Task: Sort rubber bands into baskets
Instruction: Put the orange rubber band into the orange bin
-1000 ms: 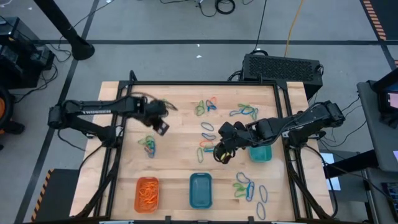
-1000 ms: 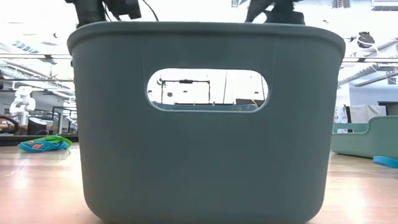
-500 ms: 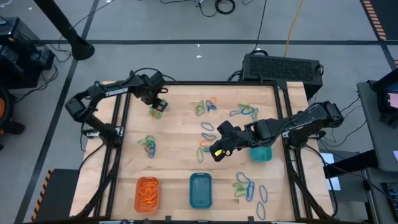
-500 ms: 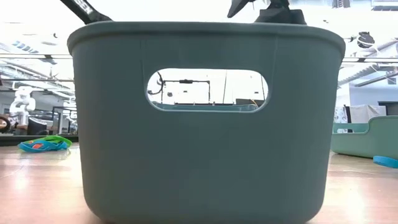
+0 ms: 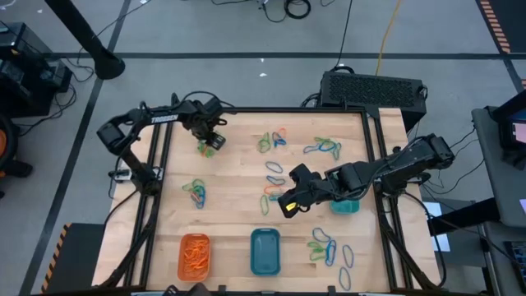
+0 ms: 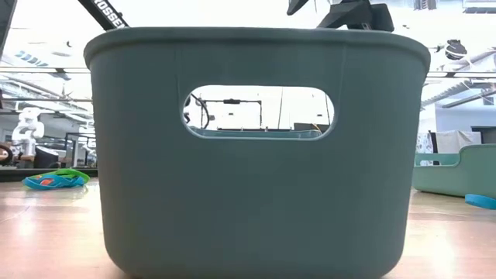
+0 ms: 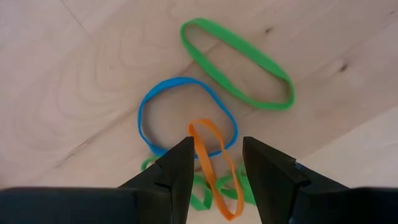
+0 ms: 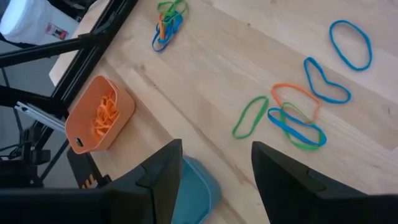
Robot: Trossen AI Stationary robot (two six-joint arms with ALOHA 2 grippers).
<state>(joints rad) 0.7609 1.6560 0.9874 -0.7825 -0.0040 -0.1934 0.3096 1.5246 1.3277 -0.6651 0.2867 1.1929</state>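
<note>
My left gripper (image 5: 211,141) points down, open, low over a small pile of rubber bands (image 5: 208,146) at the table's far left. In the left wrist view its fingers (image 7: 180,165) stand on either side of an orange band (image 7: 204,122), which lies across a blue band (image 7: 180,79), with a green one (image 7: 249,51) beyond. My right gripper (image 5: 286,204) hangs open above mid-table, slanting down over loose bands (image 5: 271,197). The orange basket (image 5: 195,256), holding orange bands, and the blue basket (image 5: 265,251) stand at the near edge. The teal-green basket (image 5: 345,204) is partly under the right arm.
More clusters of bands lie at the left (image 5: 196,191), far middle (image 5: 273,140), far right (image 5: 325,148) and near right (image 5: 326,247). The blue basket's wall (image 6: 256,170) fills the low view. A black box (image 5: 370,89) sits beyond the far edge.
My left gripper has swung from mid-left of the table toward the far edge and come down over the pile in the far left corner. It has still moved a little there in the last half second. My right gripper has rolled a little in place.
</note>
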